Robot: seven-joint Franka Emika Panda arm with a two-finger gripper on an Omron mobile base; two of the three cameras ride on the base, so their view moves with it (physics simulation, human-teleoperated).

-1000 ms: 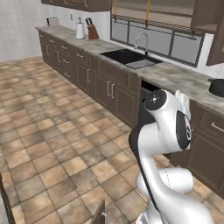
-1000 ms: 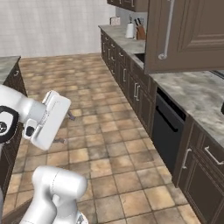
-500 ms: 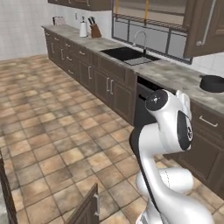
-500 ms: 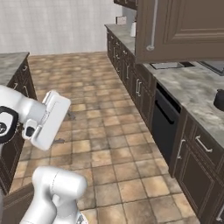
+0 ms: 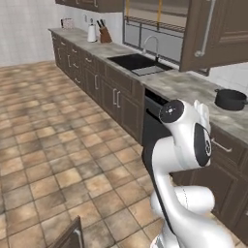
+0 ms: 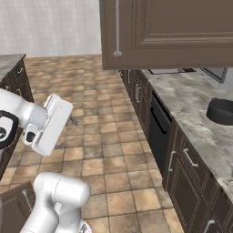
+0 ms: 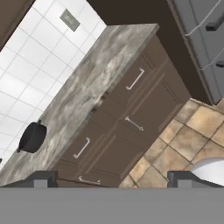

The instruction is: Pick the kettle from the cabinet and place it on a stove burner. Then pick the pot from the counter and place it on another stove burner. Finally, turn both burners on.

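In the left base view the long grey-beige marbled stone table (image 5: 191, 87) runs from the far left, past a dark sink (image 5: 138, 63) under a curved tap (image 5: 151, 44), to the near right, where the low, wide charcoal-black pot with loop side handles (image 5: 231, 99) sits on it, up and to the right of the folded white arm (image 5: 186, 145). Above that stretch hangs an open dark brown wall cabinet door (image 5: 220, 31); I cannot see inside the cabinet, so where the small grey metal kettle stands cannot be told from here, and the black cooktop cannot be placed either. In the right base view the same door (image 6: 168, 32) hangs across the top, the arm's forearm (image 6: 48, 125) sits at the left over the tiled floor (image 6: 104, 150), and the pot (image 6: 221, 110) rests on the table (image 6: 195, 104) at the far right, well apart from the arm. In the hand view the pot (image 7: 31, 137) lies to the lower left on the table (image 7: 83, 92), above brown drawer fronts (image 7: 127, 118). The tool (image 7: 111, 178) shows its two dark fingertips (image 7: 43, 178) standing wide apart at the lower edge, fully spread, with nothing between them and touching nothing. As I judge it, the first step is not yet begun: the cabinet lies up and to the right of the arm, and the tool must be raised towards it.
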